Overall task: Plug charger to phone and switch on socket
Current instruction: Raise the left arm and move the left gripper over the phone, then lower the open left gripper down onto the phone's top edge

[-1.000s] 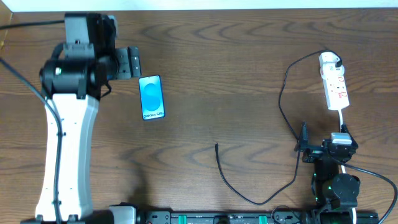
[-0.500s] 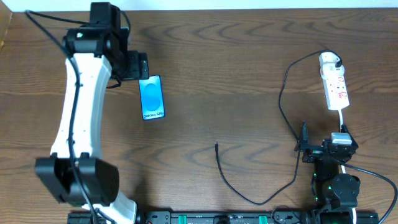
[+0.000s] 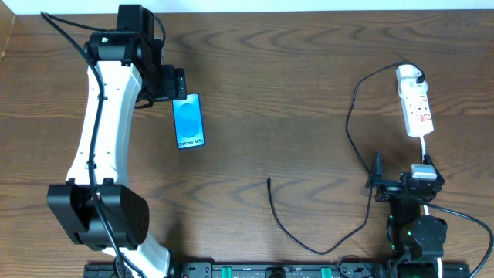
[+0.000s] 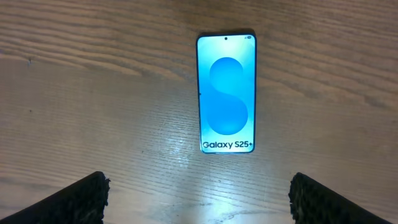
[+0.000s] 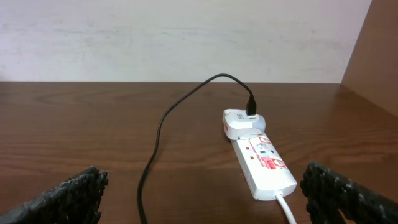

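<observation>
Left wrist | left end effector (image 4: 199, 202) wide open, empty, mostly cropped | right end effector (image 5: 199, 196) same

place: probably a robotics lab bench | cues: wooden table (image 3: 309, 77), plain white wall (image 5: 186, 37), robot arm (image 3: 96, 131)

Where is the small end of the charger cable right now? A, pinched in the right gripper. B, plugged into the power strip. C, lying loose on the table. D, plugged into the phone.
C: the charger's plug tip lies on the bare table, well apart from the phone.
</observation>
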### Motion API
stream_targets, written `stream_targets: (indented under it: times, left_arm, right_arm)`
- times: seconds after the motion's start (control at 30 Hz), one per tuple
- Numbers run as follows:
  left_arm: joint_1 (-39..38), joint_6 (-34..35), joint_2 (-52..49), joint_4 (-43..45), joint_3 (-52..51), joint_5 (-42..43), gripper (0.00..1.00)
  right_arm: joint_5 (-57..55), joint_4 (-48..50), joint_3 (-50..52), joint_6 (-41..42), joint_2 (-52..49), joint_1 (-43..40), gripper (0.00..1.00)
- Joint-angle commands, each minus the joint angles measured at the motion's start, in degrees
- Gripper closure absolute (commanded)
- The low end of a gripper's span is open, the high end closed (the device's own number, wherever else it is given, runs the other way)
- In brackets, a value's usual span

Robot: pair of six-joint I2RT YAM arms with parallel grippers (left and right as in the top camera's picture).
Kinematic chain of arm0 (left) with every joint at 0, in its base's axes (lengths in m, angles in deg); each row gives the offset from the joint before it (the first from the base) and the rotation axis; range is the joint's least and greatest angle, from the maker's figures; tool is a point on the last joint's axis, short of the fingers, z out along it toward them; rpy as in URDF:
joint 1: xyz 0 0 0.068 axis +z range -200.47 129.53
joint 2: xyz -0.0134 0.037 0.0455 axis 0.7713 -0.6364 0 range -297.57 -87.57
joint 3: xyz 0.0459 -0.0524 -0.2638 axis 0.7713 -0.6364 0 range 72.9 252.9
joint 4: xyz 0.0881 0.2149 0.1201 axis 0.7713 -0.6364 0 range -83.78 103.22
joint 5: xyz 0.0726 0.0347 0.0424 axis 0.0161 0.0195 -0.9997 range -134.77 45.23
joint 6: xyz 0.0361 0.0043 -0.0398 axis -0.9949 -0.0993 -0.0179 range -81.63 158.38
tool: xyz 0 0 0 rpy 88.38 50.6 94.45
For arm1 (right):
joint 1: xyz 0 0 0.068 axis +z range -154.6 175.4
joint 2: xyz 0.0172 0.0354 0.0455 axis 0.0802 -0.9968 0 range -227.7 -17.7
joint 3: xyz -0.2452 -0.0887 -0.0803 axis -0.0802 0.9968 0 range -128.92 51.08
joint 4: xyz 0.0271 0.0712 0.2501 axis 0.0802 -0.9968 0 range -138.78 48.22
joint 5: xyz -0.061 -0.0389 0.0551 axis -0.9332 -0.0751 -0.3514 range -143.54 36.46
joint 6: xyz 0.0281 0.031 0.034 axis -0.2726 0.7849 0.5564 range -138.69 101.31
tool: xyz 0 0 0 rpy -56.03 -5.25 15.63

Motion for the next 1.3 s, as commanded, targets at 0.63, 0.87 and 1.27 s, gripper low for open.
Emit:
stream_targets:
  times: [0.63,0.87,1.27]
  left_arm:
    - [0.09,0.83,-2.38,-1.03,0.9,2.34,0.02]
    - [0.07,2.23,-8.0,0.11,0.9,4.04,0.02]
    - [0.07,3.06,-17.11,2.34,0.9,6.34,0.02]
  right_arm:
    - [-0.44,-0.2,0.07,0.81,0.37,0.72,0.01]
    - [-0.46,-0.2,0.07,0.81,0.37,0.72,0.01]
    - [-0.44,-0.2,0.07,0.81,0.37,0.72,0.01]
